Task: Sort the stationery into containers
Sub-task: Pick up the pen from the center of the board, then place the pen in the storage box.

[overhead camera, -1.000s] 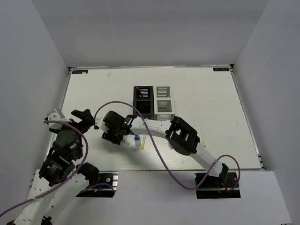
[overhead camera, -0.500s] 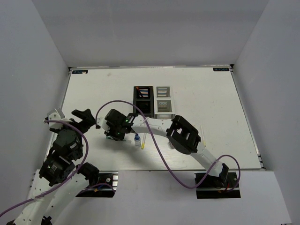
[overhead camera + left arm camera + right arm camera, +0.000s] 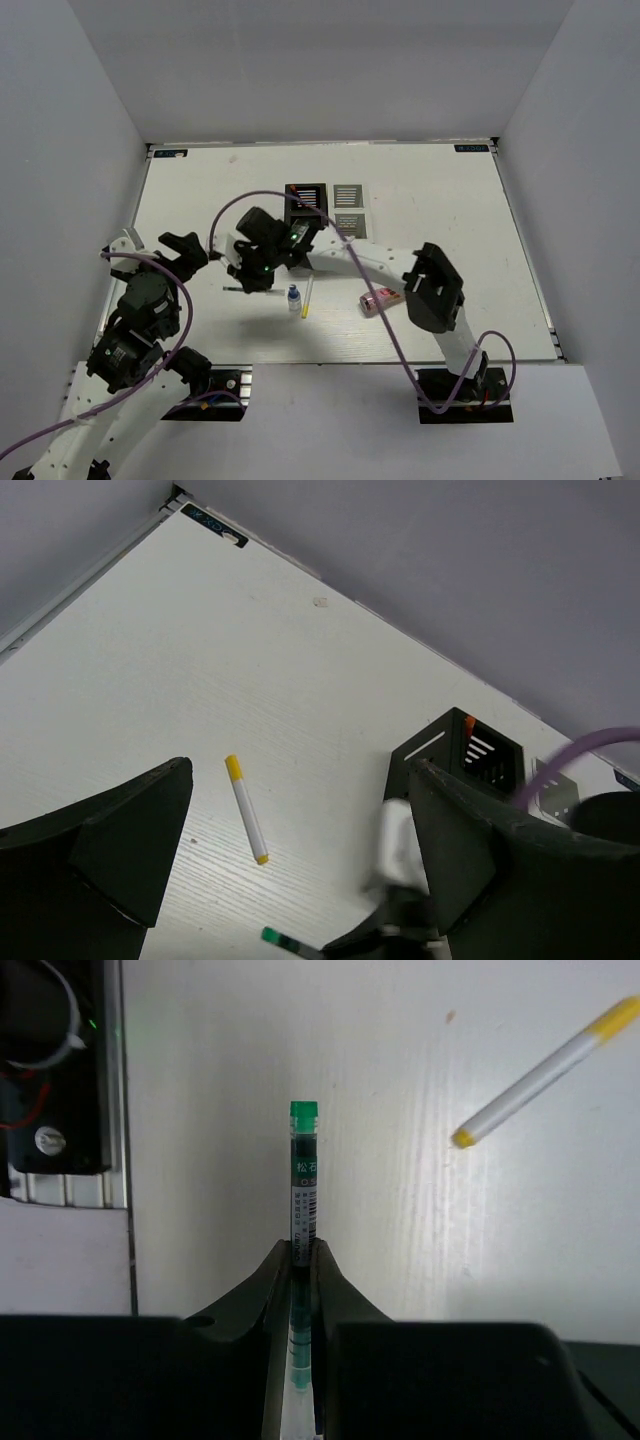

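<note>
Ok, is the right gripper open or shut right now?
Shut on the green-capped pen: in the right wrist view the right gripper has its jaws pressed against both sides of it.

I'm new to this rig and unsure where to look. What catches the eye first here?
The right gripper, stretched across to the left half of the table, is shut on a green-capped pen. A pink cylinder lies near the front edge; the black organiser and white organiser stand side by side mid-table.
</note>
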Robot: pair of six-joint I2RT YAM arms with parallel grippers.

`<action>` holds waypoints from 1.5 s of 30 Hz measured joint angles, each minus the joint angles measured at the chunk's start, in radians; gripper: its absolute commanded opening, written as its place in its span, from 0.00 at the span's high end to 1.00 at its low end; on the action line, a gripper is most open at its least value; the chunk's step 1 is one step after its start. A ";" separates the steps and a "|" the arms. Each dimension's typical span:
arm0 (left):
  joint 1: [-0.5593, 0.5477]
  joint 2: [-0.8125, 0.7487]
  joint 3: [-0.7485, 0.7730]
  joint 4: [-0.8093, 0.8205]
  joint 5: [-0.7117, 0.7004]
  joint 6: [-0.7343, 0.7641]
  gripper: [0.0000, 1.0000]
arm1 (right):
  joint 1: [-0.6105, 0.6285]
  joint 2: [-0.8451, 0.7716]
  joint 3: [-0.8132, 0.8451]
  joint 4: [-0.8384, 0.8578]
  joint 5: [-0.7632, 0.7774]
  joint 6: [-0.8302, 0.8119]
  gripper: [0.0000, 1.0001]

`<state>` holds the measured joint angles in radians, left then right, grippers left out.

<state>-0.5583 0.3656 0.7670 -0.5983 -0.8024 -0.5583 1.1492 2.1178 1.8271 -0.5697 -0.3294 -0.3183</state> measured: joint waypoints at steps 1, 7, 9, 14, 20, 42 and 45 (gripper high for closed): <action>0.000 -0.001 0.000 0.000 0.001 0.000 0.01 | -0.009 -0.035 0.000 0.003 -0.008 0.000 1.00; 0.000 -0.072 -0.021 0.023 0.005 0.002 0.01 | -0.087 -0.186 -0.020 0.086 -0.042 0.029 1.00; 0.000 -0.108 -0.031 0.041 0.006 0.007 0.01 | -0.114 -0.222 -0.048 0.125 -0.056 0.044 1.00; 0.000 -0.111 -0.041 0.073 0.018 0.015 0.01 | -0.185 -0.266 -0.060 0.174 -0.092 0.052 1.00; 0.000 0.165 -0.007 0.058 0.069 -0.023 0.01 | -0.344 -0.343 -0.119 0.280 -0.169 0.026 1.00; 0.000 0.470 0.003 0.015 0.286 0.002 0.01 | -0.678 -0.120 -0.134 0.626 -0.814 -0.075 1.00; 0.000 0.480 0.003 0.016 0.296 0.009 0.01 | -0.686 -0.081 -0.095 0.688 -0.890 -0.047 1.00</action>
<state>-0.5583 0.8455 0.7700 -0.5819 -0.5068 -0.5495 0.4637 2.0365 1.7317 0.1181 -1.2194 -0.3656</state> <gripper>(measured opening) 0.987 0.135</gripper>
